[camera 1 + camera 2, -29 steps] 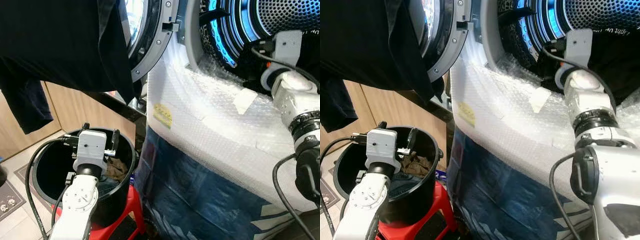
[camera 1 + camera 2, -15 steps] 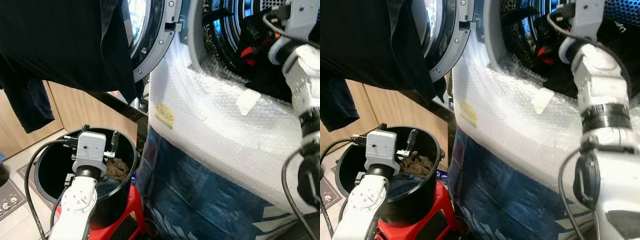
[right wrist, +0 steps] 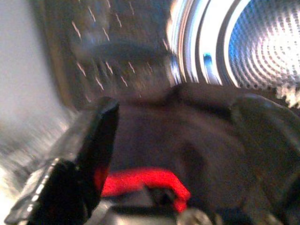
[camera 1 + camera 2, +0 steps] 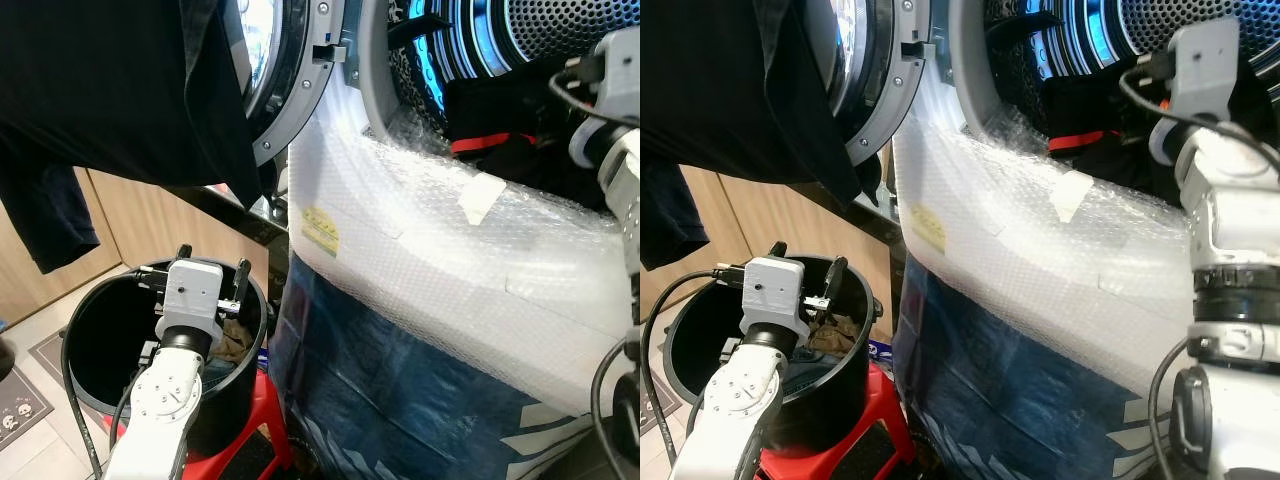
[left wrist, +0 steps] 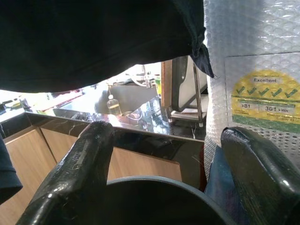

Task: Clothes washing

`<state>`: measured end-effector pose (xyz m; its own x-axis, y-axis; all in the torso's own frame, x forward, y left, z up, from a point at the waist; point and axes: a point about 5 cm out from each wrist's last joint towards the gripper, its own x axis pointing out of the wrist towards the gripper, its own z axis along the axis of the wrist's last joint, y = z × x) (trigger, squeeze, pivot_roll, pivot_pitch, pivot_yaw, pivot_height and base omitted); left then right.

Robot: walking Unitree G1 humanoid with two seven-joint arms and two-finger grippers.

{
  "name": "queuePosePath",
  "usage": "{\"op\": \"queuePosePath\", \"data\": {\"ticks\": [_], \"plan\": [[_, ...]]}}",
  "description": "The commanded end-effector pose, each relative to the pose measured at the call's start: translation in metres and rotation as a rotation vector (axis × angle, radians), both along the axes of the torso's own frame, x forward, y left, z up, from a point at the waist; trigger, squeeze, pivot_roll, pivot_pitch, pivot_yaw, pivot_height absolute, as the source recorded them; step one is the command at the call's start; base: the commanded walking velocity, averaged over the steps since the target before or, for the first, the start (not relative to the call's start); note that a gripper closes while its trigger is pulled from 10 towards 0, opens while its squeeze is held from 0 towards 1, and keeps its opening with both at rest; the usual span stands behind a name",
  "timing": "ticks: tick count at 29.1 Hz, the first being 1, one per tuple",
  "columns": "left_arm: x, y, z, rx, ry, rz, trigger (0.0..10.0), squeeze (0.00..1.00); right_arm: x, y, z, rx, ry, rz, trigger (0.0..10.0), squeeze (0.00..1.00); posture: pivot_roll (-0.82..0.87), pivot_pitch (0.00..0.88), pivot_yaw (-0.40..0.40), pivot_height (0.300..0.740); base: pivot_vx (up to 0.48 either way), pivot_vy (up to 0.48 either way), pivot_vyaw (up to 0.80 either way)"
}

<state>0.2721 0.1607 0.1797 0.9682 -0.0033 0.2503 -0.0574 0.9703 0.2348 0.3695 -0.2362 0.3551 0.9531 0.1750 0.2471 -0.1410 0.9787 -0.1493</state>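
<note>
— Where do you stand?
— Your left gripper (image 4: 211, 281) hovers, fingers apart, over the round black plastic bucket (image 4: 90, 375) holding brown cloth (image 4: 232, 335).
— And right?
— Your right gripper (image 3: 176, 154), fingers apart and empty, faces the black-and-red garment (image 4: 492, 130) in the blue-lit steel drum (image 4: 530, 35). Loading step; next, fetch that cloth.

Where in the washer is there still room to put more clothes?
Above the black and red clothes the drum is open up to its perforated back wall. The doorway's lower edge is crowded: the pile lies there, with the right gripper open before it.
</note>
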Motion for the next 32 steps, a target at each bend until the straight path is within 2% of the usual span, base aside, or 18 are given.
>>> {"op": "queuePosePath", "data": {"ticks": [1,4,5,6,7,8,10,13,16,18,22,23,24,26,28,30,31,32], "plan": [[0.000,0.002,-0.001,0.002,0.011,0.006,10.0,0.00,-0.016,0.004,0.013,0.046,-0.078,0.109,10.0,0.00,0.27,0.025,-0.060,0.740,0.000,0.000,0.00],[-0.001,0.004,-0.003,0.005,0.016,0.009,10.0,0.00,-0.036,0.023,0.016,0.066,-0.129,0.314,10.0,0.00,0.26,0.024,-0.056,0.740,0.000,0.000,0.00],[-0.001,0.004,-0.003,0.006,0.018,0.010,10.0,0.00,-0.049,0.035,0.018,0.062,-0.169,0.446,10.0,0.00,0.26,0.025,-0.055,0.740,0.000,0.000,0.00],[-0.001,0.005,-0.003,0.008,0.018,0.010,10.0,0.00,-0.075,0.053,0.018,-0.010,-0.237,0.649,10.0,0.00,0.25,0.026,-0.053,0.740,0.000,0.000,0.00],[-0.001,0.005,-0.003,0.008,0.018,0.010,10.0,0.00,-0.075,0.053,0.018,-0.010,-0.237,0.649,10.0,0.00,0.25,0.026,-0.053,0.740,0.000,0.000,0.00],[0.000,0.005,-0.003,0.010,0.019,0.010,10.0,0.00,-0.089,0.064,0.012,-0.050,-0.239,0.777,10.0,0.00,0.25,0.025,-0.053,0.740,0.000,0.000,0.00],[0.000,0.006,-0.003,0.012,0.019,0.010,10.0,0.00,-0.097,0.072,0.006,-0.038,-0.221,0.863,10.0,0.00,0.24,0.024,-0.051,0.740,0.000,0.000,0.00],[0.002,0.006,-0.003,0.016,0.020,0.006,10.0,0.00,-0.112,0.103,-0.033,0.042,-0.135,1.063,10.0,0.00,0.24,0.026,-0.051,0.740,0.000,0.000,0.00],[0.003,0.006,-0.003,0.017,0.019,0.003,10.0,0.00,-0.117,0.116,-0.057,0.059,-0.095,1.110,10.0,0.00,0.25,0.024,-0.052,0.740,0.000,0.000,0.00],[0.002,0.005,-0.004,0.017,0.021,0.001,10.0,0.00,-0.122,0.123,-0.104,0.052,0.084,1.169,10.0,0.00,0.26,0.023,-0.052,0.740,0.000,0.000,0.00],[0.001,0.006,-0.006,0.024,0.041,-0.010,10.0,0.00,-0.119,0.114,-0.161,0.059,0.302,1.128,10.0,0.00,0.27,0.023,-0.053,0.740,0.000,0.000,0.00],[0.001,0.006,-0.006,0.024,0.041,-0.010,10.0,0.00,-0.119,0.114,-0.161,0.059,0.302,1.128,10.0,0.00,0.27,0.023,-0.053,0.740,0.000,0.000,0.00],[0.001,0.004,-0.011,0.028,0.066,-0.038,10.0,0.00,-0.109,0.103,-0.200,0.083,0.412,1.009,10.0,0.00,0.27,0.025,-0.050,0.740,0.000,0.000,0.00],[0.001,0.003,-0.013,0.026,0.080,-0.054,10.0,0.00,-0.103,0.099,-0.215,0.131,0.462,0.942,10.0,0.00,0.27,0.024,-0.048,0.740,0.000,0.000,0.00],[0.000,-0.003,-0.017,0.035,0.100,-0.097,10.0,0.00,-0.090,0.085,-0.258,0.225,0.577,0.740,10.0,0.00,0.27,0.026,-0.048,0.740,0.000,0.000,0.00],[0.000,-0.004,-0.017,0.038,0.104,-0.107,10.0,0.00,-0.089,0.083,-0.265,0.236,0.597,0.712,10.0,0.00,0.27,0.025,-0.048,0.740,0.000,0.000,0.00],[0.000,-0.007,-0.021,0.041,0.127,-0.134,10.0,0.00,-0.087,0.076,-0.289,0.265,0.674,0.588,10.0,0.00,0.28,0.025,-0.046,0.740,0.000,0.000,0.00],[0.000,-0.007,-0.021,0.041,0.127,-0.134,10.0,0.00,-0.087,0.076,-0.289,0.265,0.674,0.588,10.0,0.00,0.28,0.025,-0.046,0.740,0.000,0.000,0.00]]}}
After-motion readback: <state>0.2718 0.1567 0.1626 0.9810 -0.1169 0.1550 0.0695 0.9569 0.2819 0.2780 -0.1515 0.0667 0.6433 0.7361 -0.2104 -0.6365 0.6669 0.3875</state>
